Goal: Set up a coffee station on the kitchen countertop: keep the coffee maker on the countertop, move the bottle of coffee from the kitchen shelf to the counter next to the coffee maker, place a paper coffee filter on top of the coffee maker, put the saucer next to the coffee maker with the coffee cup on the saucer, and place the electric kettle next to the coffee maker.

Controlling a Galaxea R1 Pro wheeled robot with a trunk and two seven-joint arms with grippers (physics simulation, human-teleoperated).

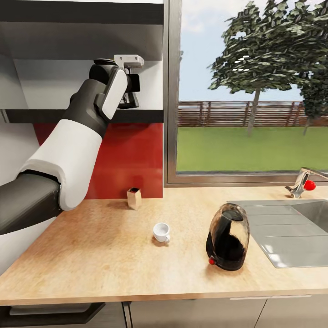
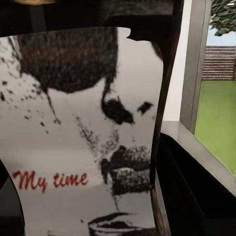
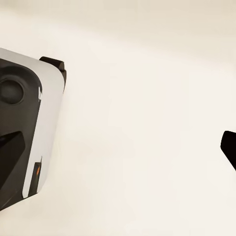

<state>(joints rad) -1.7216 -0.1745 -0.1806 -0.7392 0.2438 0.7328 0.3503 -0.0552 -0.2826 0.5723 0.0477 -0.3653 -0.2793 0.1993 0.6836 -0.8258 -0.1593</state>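
My left arm reaches up to the thin dark kitchen shelf (image 1: 82, 115) left of the window. The left gripper (image 1: 130, 93) is at shelf height, right at the bottle of coffee (image 2: 83, 137). The bottle's white label, with a black figure and red "My time" lettering, sits very close in the left wrist view, and the gripper's dark fingers show on both sides of it there. On the wood-grain countertop (image 1: 105, 259) the small white coffee cup (image 1: 161, 232) stands upright. The dark glass electric kettle (image 1: 228, 243) with its red switch stands to the cup's right. A dark tip of the right gripper (image 3: 228, 147) shows against a pale surface.
A small tan box-like thing (image 1: 134, 198) stands by the red backsplash. The steel sink (image 1: 291, 228) and tap (image 1: 303, 182) lie to the right of the kettle. A thicker dark slab (image 1: 82, 11) hangs above the shelf. The window frame (image 1: 172, 91) borders the shelf's right end.
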